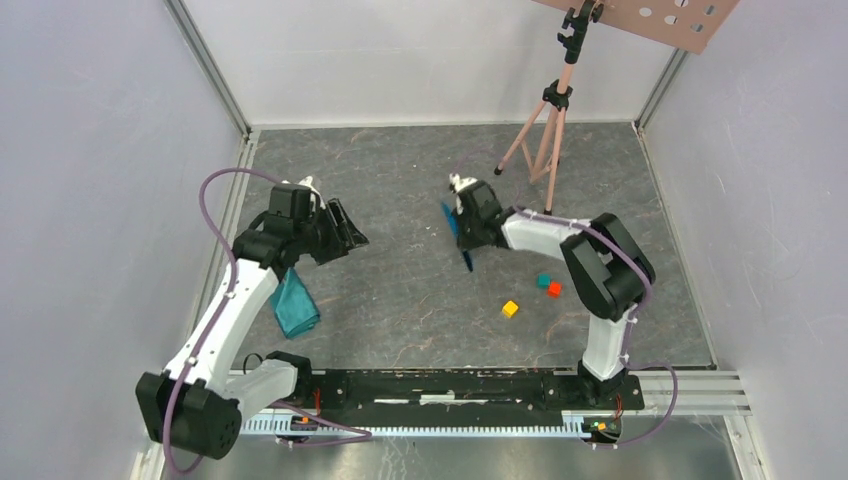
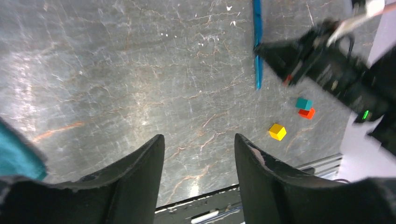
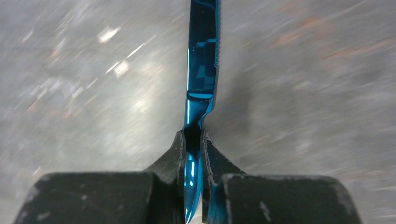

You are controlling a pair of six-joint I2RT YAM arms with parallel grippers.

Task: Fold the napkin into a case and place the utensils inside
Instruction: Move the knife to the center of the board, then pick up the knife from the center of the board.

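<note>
On the far left, the teal-green napkin (image 1: 296, 306) lies bunched up on the gray tabletop (image 1: 400, 330). It sits just beside the left arm (image 1: 235, 300), and part of it is hidden under that arm. In the left wrist view, only a bit of the napkin (image 2: 16, 156) peeks in at the left edge.

The left hand (image 1: 345, 232) is up over the tabletop. Its 2 fingers (image 2: 135, 182) stand apart with nothing between them.

Near the middle, the right hand (image 1: 466, 228) is pinched tight on the blue knife (image 1: 467, 260). In the right wrist view, the thin knife (image 3: 201, 70) sticks out past the fingers (image 3: 170, 156).

To the right lie 3 small cubes. The yellow cube (image 1: 510, 308) sits alone. The teal cube (image 1: 543, 281) and the red cube (image 1: 554, 289) touch each other. Behind them stands a pink tripod (image 1: 545, 130).
</note>
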